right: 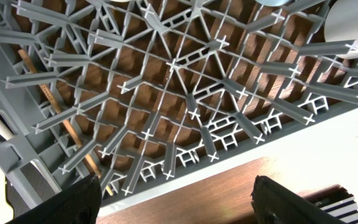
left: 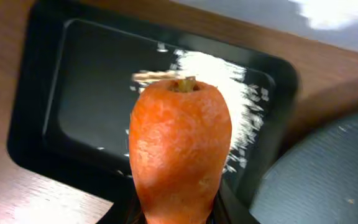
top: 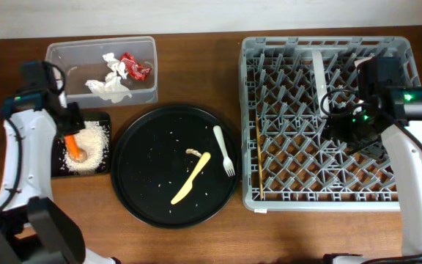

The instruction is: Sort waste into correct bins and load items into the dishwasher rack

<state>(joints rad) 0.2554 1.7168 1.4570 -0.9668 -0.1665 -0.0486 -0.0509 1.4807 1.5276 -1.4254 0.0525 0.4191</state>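
My left gripper (top: 71, 138) is shut on the orange carrot (top: 73, 147), holding it over the shallow black tray (top: 102, 116). In the left wrist view the carrot (left: 180, 149) fills the centre above the tray (left: 73, 81) and the pale grains (left: 229, 68). The clear tub (top: 64, 55) holds the white tissue (top: 108, 84) and the red wrapper (top: 135, 66). My right gripper (top: 348, 130) is open and empty over the grey rack (top: 269, 198). The rack holds the chopsticks (top: 257, 158) along its left side and an upright white plate (top: 319, 70).
A large round black tray (top: 152, 191) in the middle carries the yellow utensil (top: 191, 178), the white fork (top: 223, 150) and a small brown lump (top: 193, 152). The right wrist view shows rack pegs (right: 166, 62) and chopsticks (right: 67, 121).
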